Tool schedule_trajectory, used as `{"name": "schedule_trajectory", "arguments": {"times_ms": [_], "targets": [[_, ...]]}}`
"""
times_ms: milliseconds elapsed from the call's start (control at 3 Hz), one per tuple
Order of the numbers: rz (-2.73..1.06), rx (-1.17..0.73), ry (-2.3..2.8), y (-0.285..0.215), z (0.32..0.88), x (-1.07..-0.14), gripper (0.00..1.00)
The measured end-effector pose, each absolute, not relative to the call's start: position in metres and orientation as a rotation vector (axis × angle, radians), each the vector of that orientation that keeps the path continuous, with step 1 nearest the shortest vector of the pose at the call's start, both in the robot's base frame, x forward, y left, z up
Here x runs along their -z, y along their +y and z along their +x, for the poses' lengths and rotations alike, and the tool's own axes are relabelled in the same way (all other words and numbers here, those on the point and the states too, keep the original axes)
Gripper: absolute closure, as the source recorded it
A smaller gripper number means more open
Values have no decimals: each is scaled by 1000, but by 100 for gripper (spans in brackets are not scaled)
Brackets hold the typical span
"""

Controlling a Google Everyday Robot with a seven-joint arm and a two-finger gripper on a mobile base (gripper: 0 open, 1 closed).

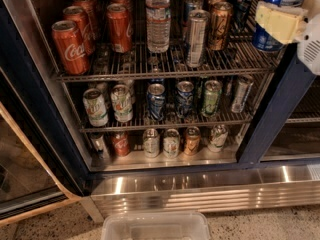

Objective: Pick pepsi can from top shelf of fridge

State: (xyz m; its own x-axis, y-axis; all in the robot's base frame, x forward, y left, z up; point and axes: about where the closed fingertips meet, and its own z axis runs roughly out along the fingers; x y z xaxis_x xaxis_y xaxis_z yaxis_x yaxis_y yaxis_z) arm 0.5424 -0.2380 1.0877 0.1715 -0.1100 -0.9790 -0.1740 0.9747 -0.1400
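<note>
Grasping: white, cream-padded hand (283,20) clamps deep blue aluminium pepsi can (266,40).
Pose: arm (311,46) extends from right edge, above silvery wire top shelf (150,70).

1. My bench here is the top shelf (150,70), a wire rack spanning the fridge (280,114).
2. On its left I see red cola cans (70,46) in two rows running back.
3. Mid-rack stand a water bottle (158,19), a slim silver can (196,38) and a bronze can (220,26).
4. Over its right end, my end effector (280,20) grips the pepsi can (266,40).
</note>
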Motion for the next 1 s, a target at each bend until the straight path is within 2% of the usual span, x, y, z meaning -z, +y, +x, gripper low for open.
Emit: {"name": "schedule_trajectory", "arguments": {"times_ms": [667, 1000], "targets": [[-273, -71, 1410, -227, 541, -1087, 100], [-288, -121, 1428, -220, 521, -1080, 100]]}}
